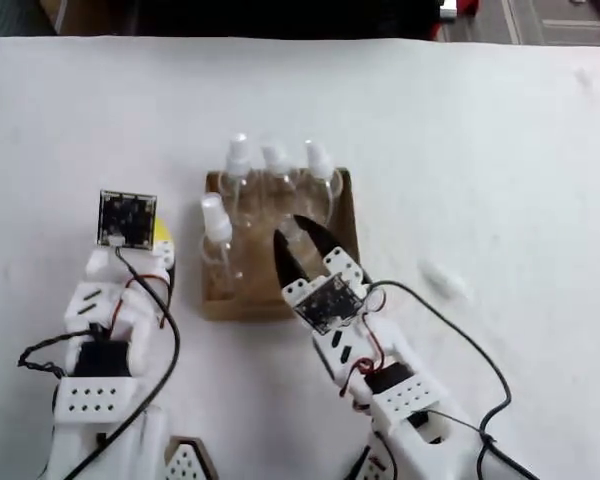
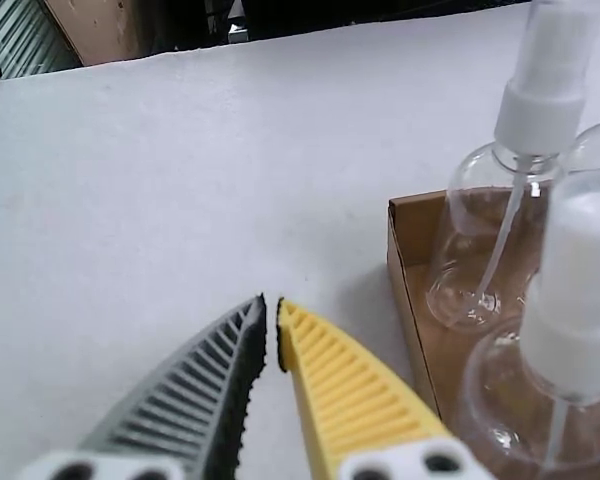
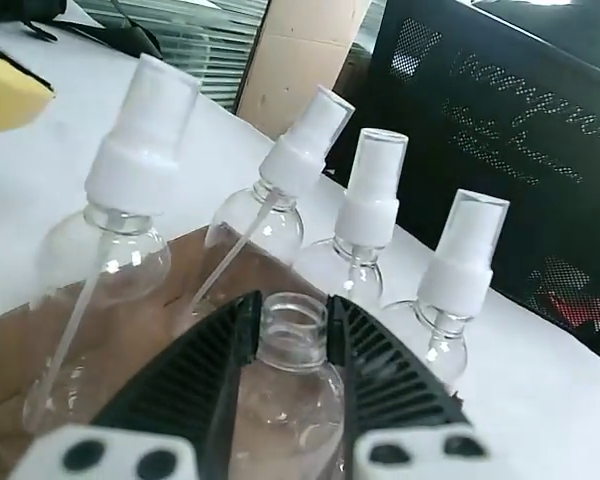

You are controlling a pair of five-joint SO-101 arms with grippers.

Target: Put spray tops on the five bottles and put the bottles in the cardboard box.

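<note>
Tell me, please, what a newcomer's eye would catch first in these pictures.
Four bottles with spray tops stand in the cardboard box in the middle of the table. The right gripper is shut on a fifth bottle at the box, its neck bare. The left gripper is shut beside the box.

Your view of uncapped bottle (image 3: 290, 385): right gripper (image 3: 291, 297) covers sides, base cut off at picture edge. Near right corner of box (image 1: 220, 303) hidden under that arm. Pale object (image 1: 446, 280) on counter (image 1: 500, 150), right of box: too blurred for you to name. In left wrist view, nearest bottle (image 2: 580, 300) blurred, cut off at edge.
</note>
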